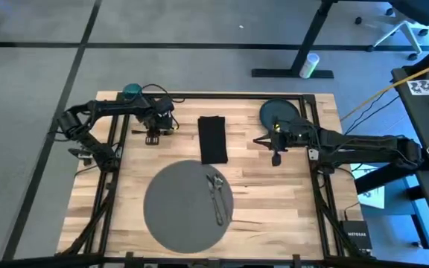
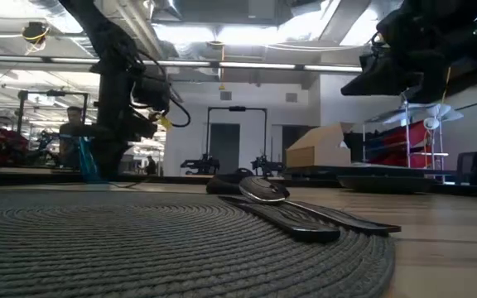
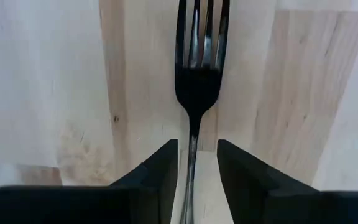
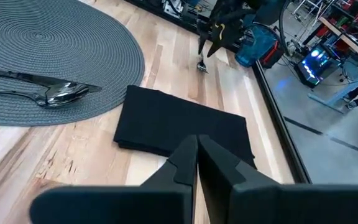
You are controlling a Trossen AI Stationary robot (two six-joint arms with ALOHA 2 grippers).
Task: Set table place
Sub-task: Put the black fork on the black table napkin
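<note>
My left gripper (image 1: 153,135) hangs over the table's far left part, beside the teal cup (image 1: 131,91), and is open over a dark metal fork (image 3: 197,87). My right gripper (image 1: 276,158) hovers shut and empty to the right of the black napkin (image 1: 213,139), near the dark round plate (image 1: 274,112) at the far right. The napkin lies flat on the wood beyond the grey round mat (image 1: 177,216). A spoon (image 4: 61,93) and another piece of cutlery (image 4: 11,74) lie on the mat's right part. The fork's handle (image 3: 192,140) shows between my left gripper's two open fingers. The fingers point down toward the fork. The fork lies flat on the wood below them.
Black frame rails (image 1: 315,179) run along the table's sides. Bare wood (image 1: 274,208) lies right of the mat and between the mat and the left rail. Beyond the table are desks, shelves and a person far off in the low view.
</note>
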